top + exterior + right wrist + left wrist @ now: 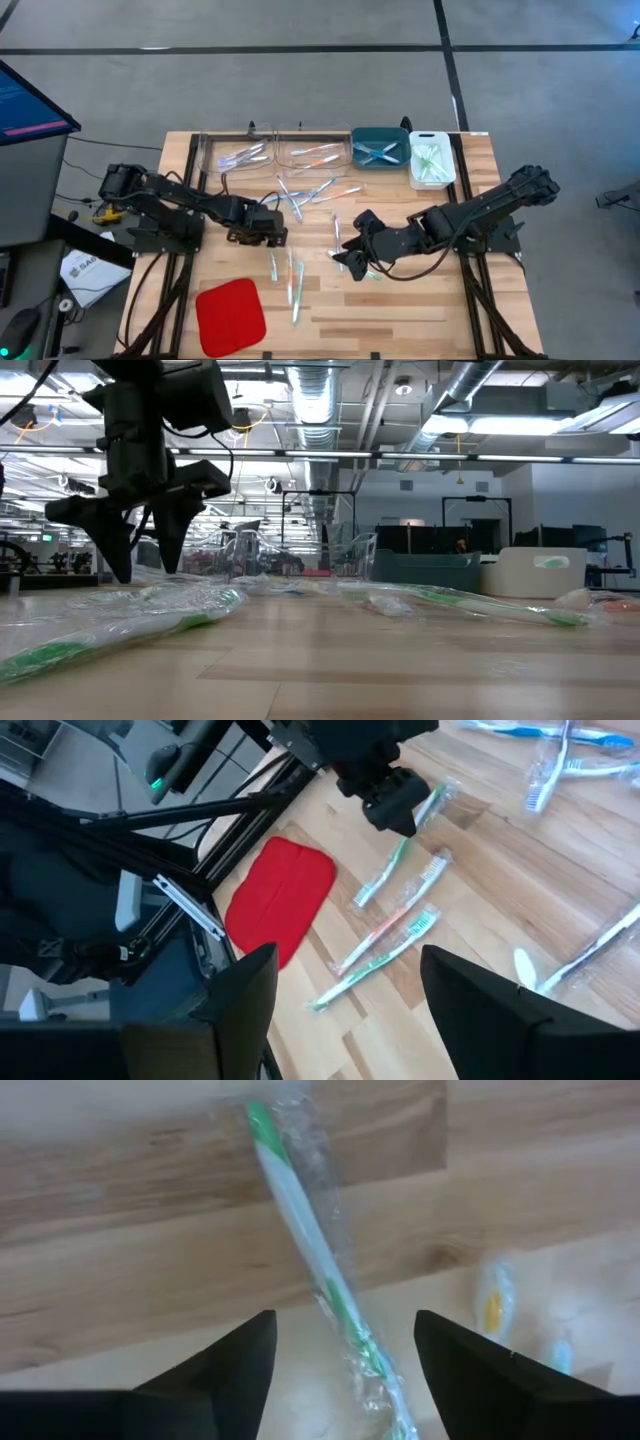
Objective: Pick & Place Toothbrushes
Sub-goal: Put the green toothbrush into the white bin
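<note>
Several wrapped toothbrushes (293,280) lie loose on the wooden table (420,310), beside a red pad (230,315). Just behind them the left gripper (268,236) hangs low with fingers spread over a green toothbrush (310,1250), grasping nothing. The right gripper (348,262) waits mid-table, fingers parted and empty. Farther back, more toothbrushes fill the clear bins (275,152), teal bin (380,148) and white bin (431,160).

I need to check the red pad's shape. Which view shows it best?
The high view: the whole red pad lies flat at the table's near edge. The right wrist view shows it slanted; the low and left wrist views miss it.
</note>
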Controlling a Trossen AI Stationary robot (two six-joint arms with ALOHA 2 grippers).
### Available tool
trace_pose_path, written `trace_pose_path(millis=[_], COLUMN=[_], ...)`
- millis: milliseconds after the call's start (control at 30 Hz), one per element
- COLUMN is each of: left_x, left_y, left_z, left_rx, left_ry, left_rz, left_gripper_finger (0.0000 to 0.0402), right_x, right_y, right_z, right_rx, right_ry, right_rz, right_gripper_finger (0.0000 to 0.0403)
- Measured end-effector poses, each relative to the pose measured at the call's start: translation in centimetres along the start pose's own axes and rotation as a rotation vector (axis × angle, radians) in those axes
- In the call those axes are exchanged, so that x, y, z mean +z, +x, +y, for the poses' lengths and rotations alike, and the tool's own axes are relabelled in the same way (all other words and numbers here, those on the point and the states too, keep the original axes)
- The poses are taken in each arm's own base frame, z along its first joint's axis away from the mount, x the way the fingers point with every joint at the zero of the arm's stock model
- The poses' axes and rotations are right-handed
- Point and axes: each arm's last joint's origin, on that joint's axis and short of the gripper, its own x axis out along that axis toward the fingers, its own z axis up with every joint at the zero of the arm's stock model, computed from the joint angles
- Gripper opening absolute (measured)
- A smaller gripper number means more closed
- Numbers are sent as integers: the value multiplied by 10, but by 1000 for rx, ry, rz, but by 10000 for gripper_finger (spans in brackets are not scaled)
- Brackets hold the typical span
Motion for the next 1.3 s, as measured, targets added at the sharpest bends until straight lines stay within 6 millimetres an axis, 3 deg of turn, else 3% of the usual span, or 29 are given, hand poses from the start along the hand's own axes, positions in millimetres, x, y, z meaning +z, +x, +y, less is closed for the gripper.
trace_pose_path(millis=[167, 367, 533, 633, 800, 1000, 1300], left_x=[3, 2, 2, 3, 3, -11, -43], left_y=[7, 30, 33, 27, 18, 2, -57], left_z=[-1, -2, -1, 0, -3, -6, -8], left_rx=[15, 93, 111, 91, 29, -50, -371], left_ry=[-9, 19, 18, 20, 67, 128, 183], left_rz=[0, 65, 68, 55, 42, 43, -135], left_gripper_finger=[210, 193, 176, 135, 21, 8, 7], right_x=[0, 0, 0, 0, 0, 2, 9], right_y=[0, 0, 0, 0, 0, 1, 0], right_z=[0, 0, 1, 1, 1, 2, 13], right_rx=[4, 5, 7, 7, 8, 40, 176], right_ry=[0, 0, 1, 1, 2, -16, 3], right_rz=[-2, -2, -3, -3, -3, 8, -3], right_gripper_finger=[240, 240, 240, 240, 240, 240, 240])
